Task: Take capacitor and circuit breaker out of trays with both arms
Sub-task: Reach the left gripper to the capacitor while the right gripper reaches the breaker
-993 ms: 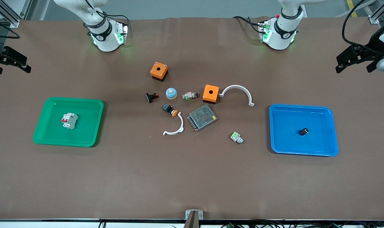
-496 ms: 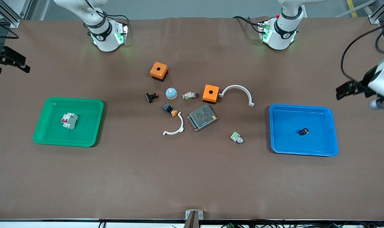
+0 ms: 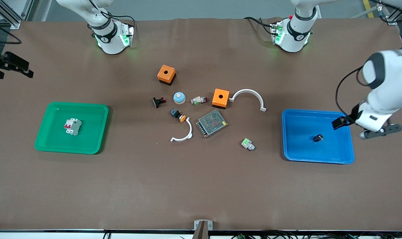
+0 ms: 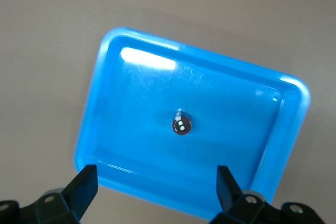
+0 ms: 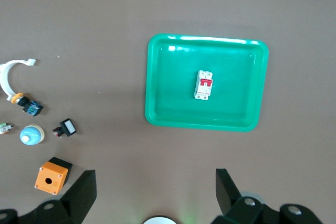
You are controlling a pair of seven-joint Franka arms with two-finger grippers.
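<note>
Brown matting covers your table (image 3: 201, 186) from edge to edge, with both arm bases at the edge farthest from the front camera.

Your capacitor (image 3: 318, 137) lies alone in the blue tray (image 3: 297, 154) toward the left arm's end of the table; the left wrist view shows its dotted end facing up (image 4: 181, 125) near the middle of that tray (image 4: 136, 145). The left tool (image 3: 355, 125) hangs over the tray's rim on the side toward the table's end edge, its fingers (image 4: 84, 184) spread wide and empty.

Your breaker (image 3: 72, 126) lies in the green tray (image 3: 88, 146) toward the right arm's end, red levers up; the right wrist view shows it (image 5: 204, 84) near the middle of that tray (image 5: 157, 103). The right tool (image 3: 12, 64) is high over the table's end edge, well apart from the green tray, fingers (image 5: 84, 187) spread with nothing between them.

Loose parts sit together at mid-table: two orange boxes (image 3: 166, 74), a metal mesh module (image 3: 212, 123) and two white curved brackets (image 3: 249, 97).
</note>
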